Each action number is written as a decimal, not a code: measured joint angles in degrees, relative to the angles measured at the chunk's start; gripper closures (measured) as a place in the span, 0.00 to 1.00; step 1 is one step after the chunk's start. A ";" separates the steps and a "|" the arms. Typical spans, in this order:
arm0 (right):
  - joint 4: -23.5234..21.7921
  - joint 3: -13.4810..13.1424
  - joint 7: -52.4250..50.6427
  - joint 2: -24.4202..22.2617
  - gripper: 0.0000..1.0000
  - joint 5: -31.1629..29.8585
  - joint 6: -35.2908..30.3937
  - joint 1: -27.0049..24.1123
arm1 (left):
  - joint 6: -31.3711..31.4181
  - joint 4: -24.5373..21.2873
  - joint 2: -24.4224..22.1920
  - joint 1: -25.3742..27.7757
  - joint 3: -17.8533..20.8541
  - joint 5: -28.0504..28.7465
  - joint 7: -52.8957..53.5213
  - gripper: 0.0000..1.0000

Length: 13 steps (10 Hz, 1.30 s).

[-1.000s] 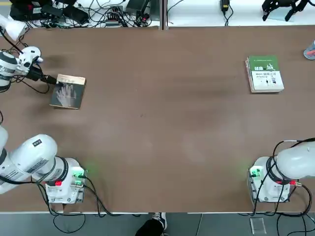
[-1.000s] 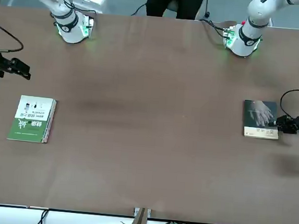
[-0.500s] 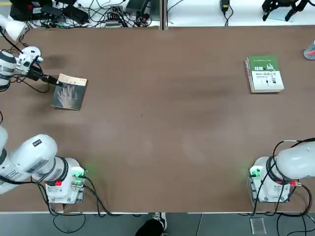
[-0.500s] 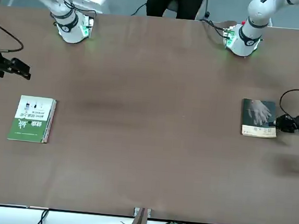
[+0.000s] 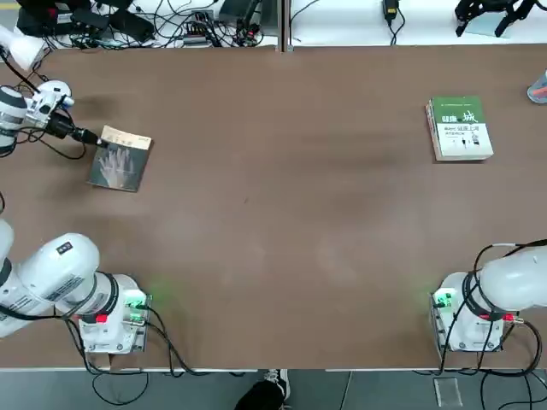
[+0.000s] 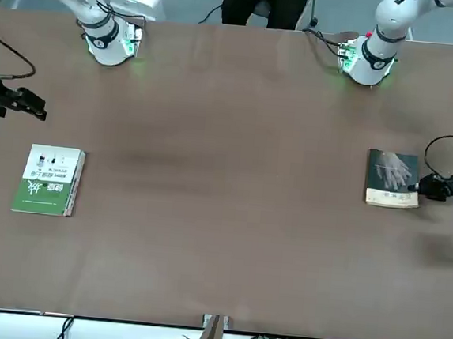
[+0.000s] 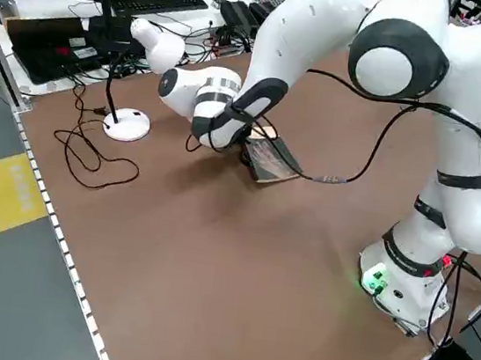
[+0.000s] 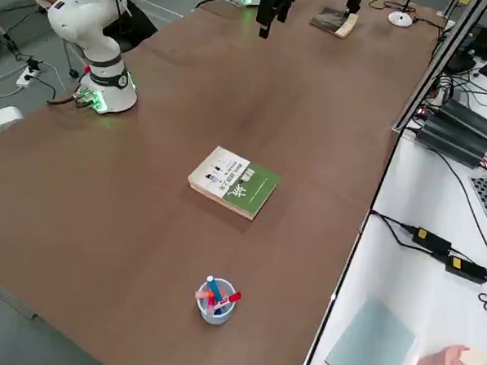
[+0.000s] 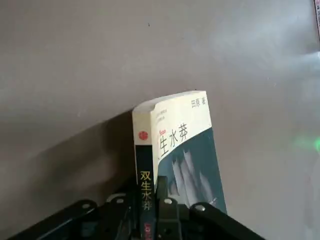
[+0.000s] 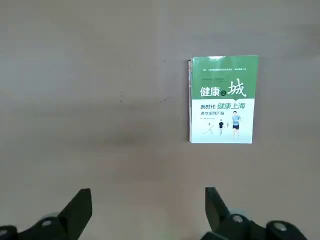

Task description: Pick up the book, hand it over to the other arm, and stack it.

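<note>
The book [image 5: 120,159], thin and dark grey with a pale hand picture and a tan strip, lies at the table's left side, also seen in the front view [image 6: 392,178]. My left gripper [image 5: 92,139] reaches in low from the table's left edge and is shut on the book's spine edge. In the left wrist view the fingers [image 9: 167,212] pinch the spine, and the book [image 9: 185,150] stands tilted up on that side. My right gripper [image 6: 27,104] hangs open high above the right side, near the thicker green-and-white book [image 5: 460,128], with nothing between its fingers [image 10: 80,207].
A cup of pens [image 8: 214,299] stands at the far right edge. A white desk lamp [image 7: 133,121] and cables sit beside the left gripper. A person's shoe [image 5: 261,395] shows behind the arms' bases.
The left gripper has shifted the book slightly toward the table's middle and turned it a little. The right arm has not moved.
</note>
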 joint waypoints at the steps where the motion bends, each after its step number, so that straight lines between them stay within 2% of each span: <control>1: 0.00 0.00 0.00 0.00 0.00 0.00 0.00 0.00 | -0.53 0.21 0.00 0.00 0.00 0.00 -0.25 0.99; 7: 0.00 -0.07 -0.03 0.00 0.00 0.00 -0.38 -0.06 | -9.30 3.77 0.01 -0.07 -0.43 0.00 -7.74 0.99; 13: 0.00 -0.09 -0.06 0.00 0.00 0.00 -0.47 -0.19 | -19.31 11.45 -0.29 -0.42 -6.73 0.01 -21.80 0.99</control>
